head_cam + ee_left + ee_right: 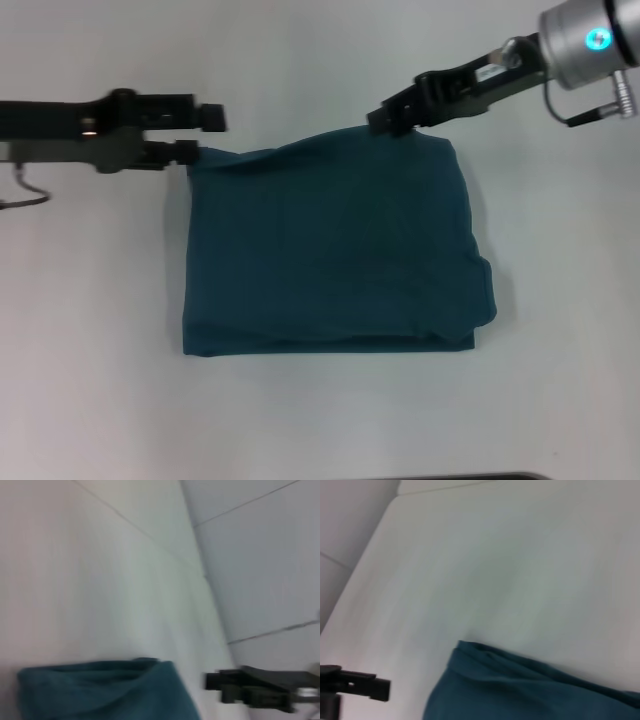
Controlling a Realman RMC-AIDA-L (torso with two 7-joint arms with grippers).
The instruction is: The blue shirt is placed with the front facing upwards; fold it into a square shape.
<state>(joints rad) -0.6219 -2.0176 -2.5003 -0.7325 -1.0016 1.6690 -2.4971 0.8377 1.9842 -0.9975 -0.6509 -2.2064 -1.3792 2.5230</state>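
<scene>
The left gripper [190, 135] is sitting with spread fingers at the far left corner of the blue shirt [330, 250]. The right gripper [392, 118] is touching the far right corner; it is partly open. The folded shirt is lying on the white table [90, 400].

A plain white table [320, 420] fills the head view, its surface smooth and matte. A dark strip [470, 476] shows along the table's near edge. In the wrist views, beyond the table's far edge, stands a pale grey wall [260, 555] crossed by thin darker seams [260, 632].
</scene>
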